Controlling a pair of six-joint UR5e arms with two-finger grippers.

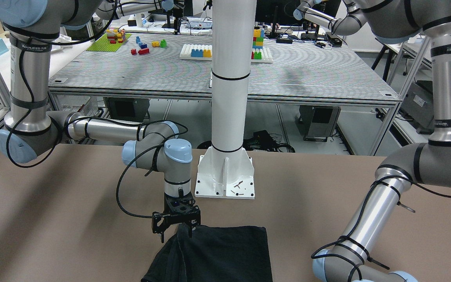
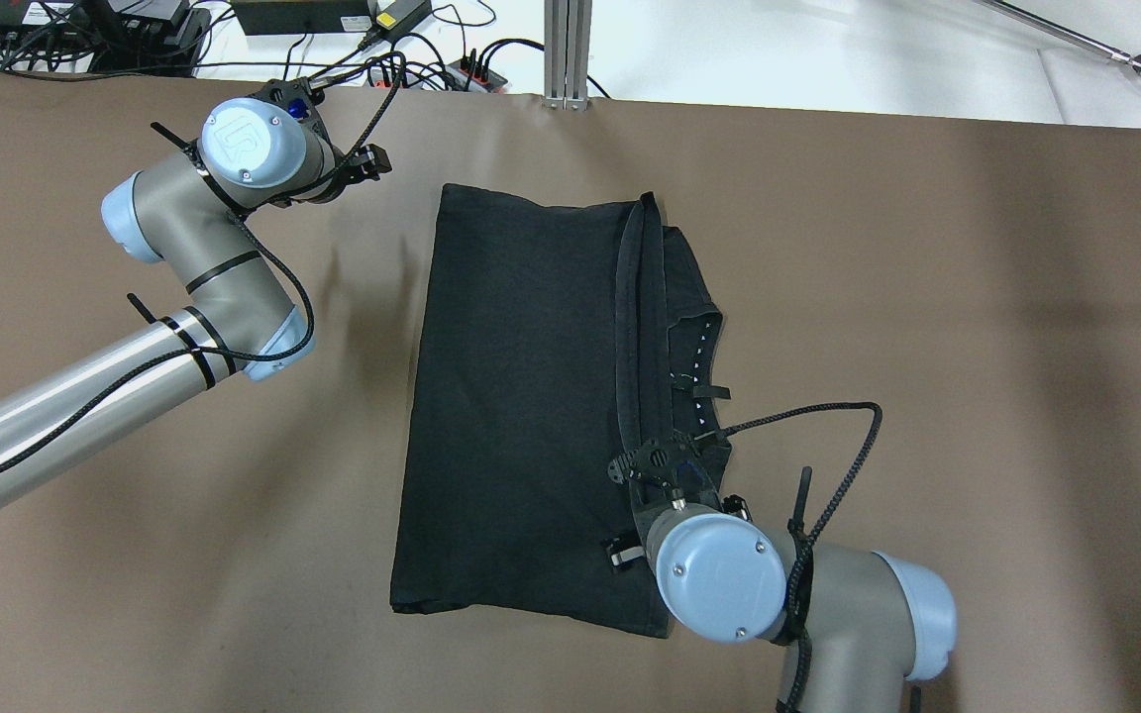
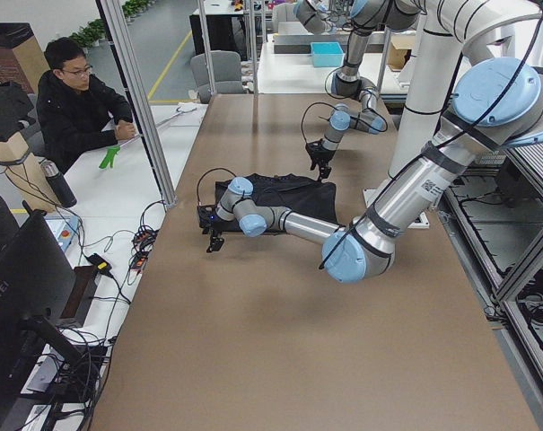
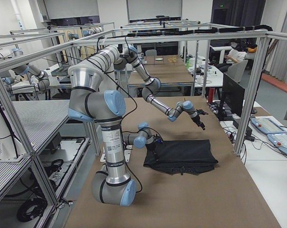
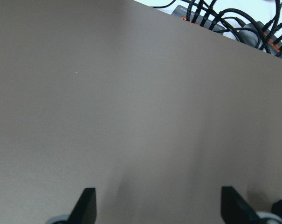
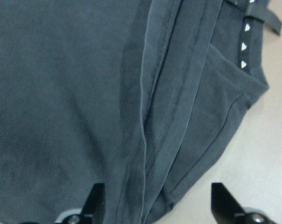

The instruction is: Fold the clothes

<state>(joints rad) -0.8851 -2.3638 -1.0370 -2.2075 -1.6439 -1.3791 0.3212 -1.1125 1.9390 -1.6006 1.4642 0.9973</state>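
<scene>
The black shirt (image 2: 521, 396) lies flat in the middle of the brown table (image 2: 927, 297), folded into a long rectangle. A hemmed edge (image 2: 635, 327) runs lengthwise along its right part. Beyond that hem, on the robot's right, the neckline (image 2: 699, 347) sticks out, with its inner tape dotted with small white marks. The right gripper (image 1: 175, 231) points straight down over the shirt's near right portion, beside the hem. Its wrist camera shows the two fingers (image 6: 95, 205) spread wide with nothing gripped between them, only cloth below. Whether the tips touch the fabric cannot be told. The left gripper (image 5: 159, 205) is just off the shirt's far left corner, near the table's far edge. Its fingers are likewise spread wide and empty over bare tabletop. Black cables (image 2: 412, 69) lie just past the far edge of the table. The white column base (image 1: 225, 176) is bolted on the robot's side of the table, and a seated operator (image 3: 74, 108) shows in the left side view.
</scene>
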